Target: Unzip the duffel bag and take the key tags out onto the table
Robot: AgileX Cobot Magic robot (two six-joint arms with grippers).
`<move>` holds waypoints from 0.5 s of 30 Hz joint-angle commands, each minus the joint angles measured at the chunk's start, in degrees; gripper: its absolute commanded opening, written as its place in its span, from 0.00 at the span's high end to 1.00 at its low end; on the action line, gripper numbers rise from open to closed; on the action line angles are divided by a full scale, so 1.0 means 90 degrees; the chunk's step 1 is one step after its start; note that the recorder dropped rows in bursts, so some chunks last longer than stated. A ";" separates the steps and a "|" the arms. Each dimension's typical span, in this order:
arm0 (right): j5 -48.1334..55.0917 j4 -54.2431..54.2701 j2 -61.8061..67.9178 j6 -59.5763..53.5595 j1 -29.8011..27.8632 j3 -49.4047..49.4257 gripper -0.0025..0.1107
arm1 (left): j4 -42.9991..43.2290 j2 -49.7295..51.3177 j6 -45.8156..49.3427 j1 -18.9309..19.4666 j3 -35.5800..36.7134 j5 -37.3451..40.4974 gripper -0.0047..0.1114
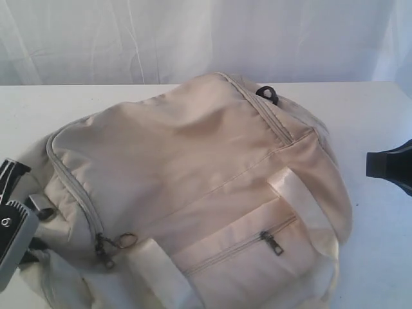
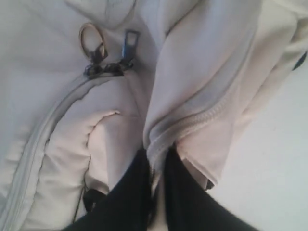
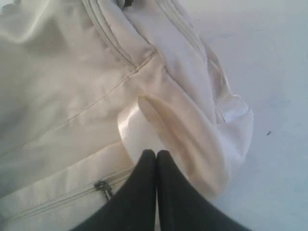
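Beige duffel bag [image 1: 193, 161]: lies slumped and creased on the white table [image 1: 376, 109], which shows bare beyond the bag's far side and right end.
Main zipper [image 1: 69, 181]: grey, curving round the bag's left end; shut along the stretch that shows.
Zipper sliders [image 2: 103, 68]: two, meeting at the bag's lower left corner in the exterior view. One carries a metal ring pull [image 2: 91, 37], the other a flat tab [image 2: 130, 44].
Pocket zipper [image 1: 235, 250]: runs across the bag's side pocket and is closed, its small dark pull [image 1: 273, 244] at the right end.
Webbing strap [image 1: 297, 193]: pale and glossy, sewn onto the bag just right of the pocket.
D-ring [image 1: 267, 94]: black, at the bag's far top edge.
Left gripper [image 2: 156, 155]: at the bag's left end, near the sliders but not on them. Its black jaws are drawn narrow, pinching a folded seam edge of the bag's fabric between them.
Right gripper [image 3: 156, 153]: off the bag's right end and apart from the fabric in the exterior view, tips aimed toward the strap. Its jaws are pressed together with nothing between them.
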 commanded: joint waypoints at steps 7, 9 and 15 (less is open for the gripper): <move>-0.0096 0.0017 0.0014 -0.0227 0.0010 -0.0046 0.98 | 0.1500 -0.0123 -0.2022 -0.0015 0.0058 -0.1846 0.86; -0.0217 0.0017 0.0014 -0.0227 0.0010 -0.0046 0.98 | 0.1500 -0.0166 -0.2258 -0.0046 0.0058 -0.1801 0.71; -0.0549 0.0018 0.0014 -0.0406 0.0010 -0.0046 0.89 | 0.0804 -0.0305 -0.4759 -0.0060 0.0045 -0.1342 0.33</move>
